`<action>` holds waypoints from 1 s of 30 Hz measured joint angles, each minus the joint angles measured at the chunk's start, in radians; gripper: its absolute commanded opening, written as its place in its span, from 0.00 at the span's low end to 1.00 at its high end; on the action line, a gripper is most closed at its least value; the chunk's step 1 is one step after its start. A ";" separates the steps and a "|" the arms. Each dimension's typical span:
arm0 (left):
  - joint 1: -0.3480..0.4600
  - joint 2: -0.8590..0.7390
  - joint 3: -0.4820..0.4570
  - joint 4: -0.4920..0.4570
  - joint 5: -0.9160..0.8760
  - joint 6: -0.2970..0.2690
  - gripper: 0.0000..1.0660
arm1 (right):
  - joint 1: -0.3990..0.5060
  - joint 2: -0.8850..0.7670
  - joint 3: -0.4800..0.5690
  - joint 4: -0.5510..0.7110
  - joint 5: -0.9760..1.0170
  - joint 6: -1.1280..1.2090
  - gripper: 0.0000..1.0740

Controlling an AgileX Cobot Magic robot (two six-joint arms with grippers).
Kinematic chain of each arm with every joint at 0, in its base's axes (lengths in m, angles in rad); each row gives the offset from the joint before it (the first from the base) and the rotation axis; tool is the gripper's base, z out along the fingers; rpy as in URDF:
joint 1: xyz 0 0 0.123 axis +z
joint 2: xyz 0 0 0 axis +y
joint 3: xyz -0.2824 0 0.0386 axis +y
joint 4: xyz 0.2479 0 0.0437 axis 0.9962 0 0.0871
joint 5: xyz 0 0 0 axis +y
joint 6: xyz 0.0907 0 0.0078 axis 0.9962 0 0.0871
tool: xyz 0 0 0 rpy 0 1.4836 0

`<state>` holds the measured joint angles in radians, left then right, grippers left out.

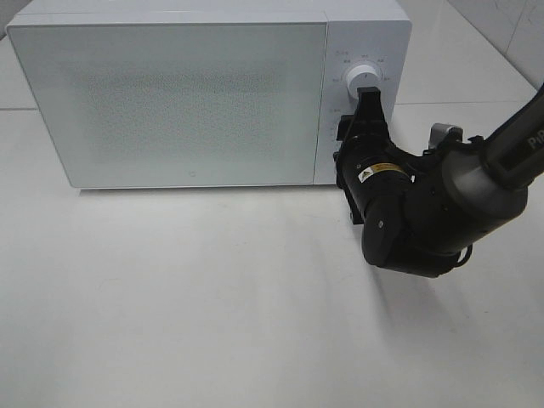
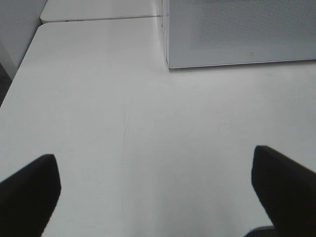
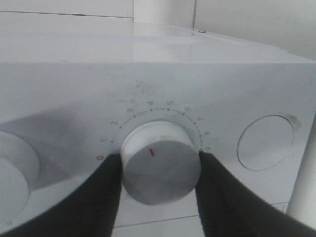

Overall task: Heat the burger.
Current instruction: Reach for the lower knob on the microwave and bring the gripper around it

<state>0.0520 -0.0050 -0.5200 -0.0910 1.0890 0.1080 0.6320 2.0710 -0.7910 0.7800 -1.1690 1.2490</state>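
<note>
The burger is out of view. The white microwave (image 1: 170,93) stands at the back of the table with its door closed. My right gripper (image 1: 367,90) reaches to the control panel and is shut on the lower round knob (image 1: 365,76). In the right wrist view its two dark fingers (image 3: 98,197) press both sides of that white knob (image 3: 160,170), whose red mark points up at the numbered scale. My left gripper (image 2: 153,165) hovers open over bare table, nothing between its fingers (image 2: 29,192). It does not show in the high view.
The white table (image 1: 212,297) stretches in front of the microwave. The microwave's lower left corner (image 2: 237,34) shows in the left wrist view. Beside the held knob are a second knob (image 3: 10,177) and a round button (image 3: 264,143).
</note>
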 measured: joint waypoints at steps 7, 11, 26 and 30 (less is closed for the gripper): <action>0.000 0.000 0.000 0.000 0.000 0.000 0.92 | 0.000 0.000 0.000 0.000 0.000 0.001 0.35; 0.000 0.000 0.000 0.000 0.000 0.000 0.92 | 0.000 -0.003 0.000 0.001 0.005 0.001 0.36; 0.000 0.000 0.000 0.000 0.000 0.000 0.92 | 0.002 -0.014 0.007 -0.003 0.003 0.002 0.64; 0.000 0.000 0.000 0.000 0.000 0.000 0.92 | -0.007 -0.022 0.041 -0.021 -0.031 0.001 0.65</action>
<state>0.0520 -0.0050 -0.5200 -0.0910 1.0890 0.1080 0.6250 2.0490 -0.7500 0.7590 -1.2000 1.2500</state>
